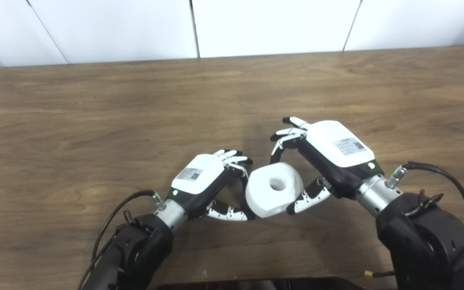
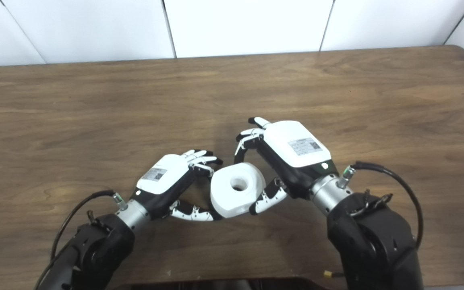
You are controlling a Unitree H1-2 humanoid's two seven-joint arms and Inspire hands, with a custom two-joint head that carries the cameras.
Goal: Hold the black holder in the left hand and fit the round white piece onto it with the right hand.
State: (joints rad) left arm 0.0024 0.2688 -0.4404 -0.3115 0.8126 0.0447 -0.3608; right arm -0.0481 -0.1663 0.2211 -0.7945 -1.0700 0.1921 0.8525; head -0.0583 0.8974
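1. Round white piece (image 1: 274,189) sits low over the wooden table (image 1: 95,104), near the front edge, between the two hands. Centre hole faces up. Can't tell whether it rests on the table or is lifted.
2. Right hand (image 1: 328,155) is on the piece: thumb against its near right side, fingers (image 1: 284,141) curled over the far top edge. Looks like a hold on the piece.
3. Left hand (image 1: 208,181) is just beside the piece on its left. Thumb reaches under or along the piece's lower left edge, fingers curled close at its upper left.
4. Black holder: not clearly visible. Only a dark sliver between the left fingers and the piece; can't tell whether that is the holder or the hand itself, so left-hand grip state is unclear.
5. Both arms enter from the bottom edge, cables trailing at the wrists.
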